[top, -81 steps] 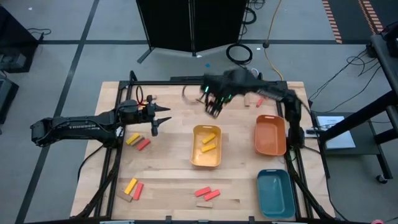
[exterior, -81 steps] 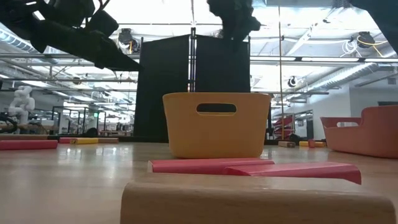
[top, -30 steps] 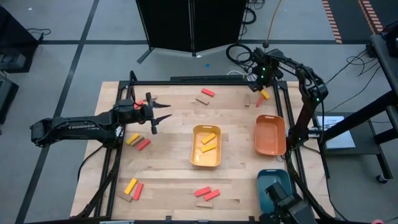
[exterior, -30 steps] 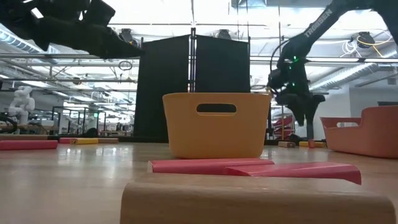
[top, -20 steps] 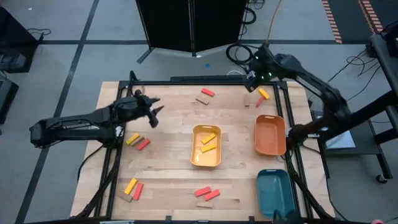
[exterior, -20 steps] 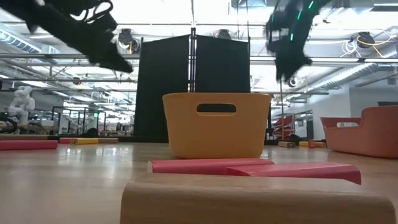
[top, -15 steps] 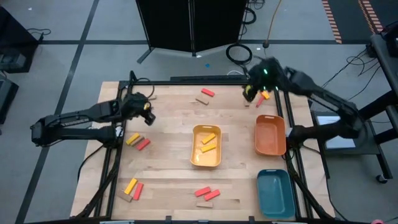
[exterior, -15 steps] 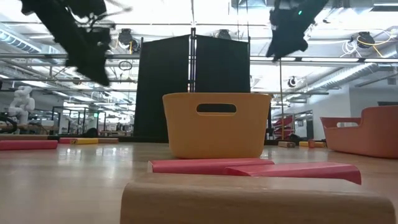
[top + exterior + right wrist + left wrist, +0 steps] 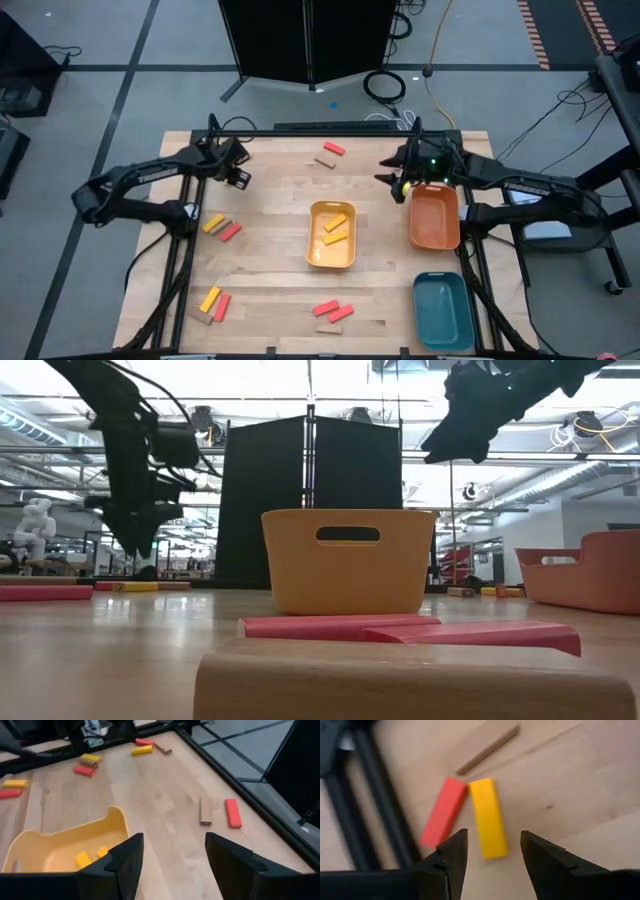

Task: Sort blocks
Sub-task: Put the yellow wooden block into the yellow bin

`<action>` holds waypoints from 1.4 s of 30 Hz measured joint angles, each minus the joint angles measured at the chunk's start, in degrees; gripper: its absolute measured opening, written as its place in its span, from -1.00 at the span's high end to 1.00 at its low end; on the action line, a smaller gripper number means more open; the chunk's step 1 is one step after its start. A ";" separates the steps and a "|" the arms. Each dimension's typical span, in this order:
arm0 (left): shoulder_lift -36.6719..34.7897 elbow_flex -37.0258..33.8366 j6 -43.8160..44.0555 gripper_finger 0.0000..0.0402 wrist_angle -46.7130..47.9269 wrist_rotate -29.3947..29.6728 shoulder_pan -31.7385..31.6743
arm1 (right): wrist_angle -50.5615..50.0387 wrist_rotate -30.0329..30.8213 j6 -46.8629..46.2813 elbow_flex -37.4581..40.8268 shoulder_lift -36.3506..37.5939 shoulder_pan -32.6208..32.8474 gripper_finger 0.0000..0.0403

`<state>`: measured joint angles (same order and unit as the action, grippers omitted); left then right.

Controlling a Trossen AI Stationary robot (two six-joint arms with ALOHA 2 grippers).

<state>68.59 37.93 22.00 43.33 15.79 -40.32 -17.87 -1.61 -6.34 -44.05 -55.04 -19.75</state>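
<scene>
Fingers of the left gripper (image 9: 490,851) stand apart, empty, above a flat yellow wooden block (image 9: 488,817); likely light and stiff, best pinched across its narrow sides.

On the wooden table (image 9: 270,250), a yellow tray (image 9: 332,235) sits at centre, an orange tray (image 9: 435,217) at three o'clock and a teal tray (image 9: 442,310) at five o'clock.

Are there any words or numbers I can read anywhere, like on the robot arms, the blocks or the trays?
Left arm: pale lettering along it, too small and blurred to read.
Right arm: pale lettering along it, also too blurred to read.
Blocks and the yellow tray, orange tray and teal tray: no words or numbers on them.
</scene>
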 joint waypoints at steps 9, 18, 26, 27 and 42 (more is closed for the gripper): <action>5.54 0.00 0.78 0.10 -2.36 -1.82 -3.37 | -0.81 -0.02 1.65 0.00 -0.16 2.73 -0.02; 10.48 0.00 -2.29 0.10 -5.59 -3.21 -5.79 | -2.48 -0.04 2.74 -0.02 -0.18 4.70 -0.02; 13.65 -0.02 -4.55 0.10 -7.20 -7.64 -9.80 | -5.00 -0.01 2.24 -0.02 -0.20 6.42 -0.02; 13.98 -0.02 -4.81 0.10 -7.52 -8.34 -10.09 | -4.92 -0.01 1.98 -0.02 -0.20 6.65 -0.02; 14.51 0.02 -6.80 0.54 -8.72 -12.55 -10.33 | -2.88 0.00 -0.49 -0.02 -0.20 9.81 -0.02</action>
<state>83.10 37.95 15.20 34.61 3.25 -50.65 -20.75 -1.61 -6.83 -44.07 -55.24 -9.93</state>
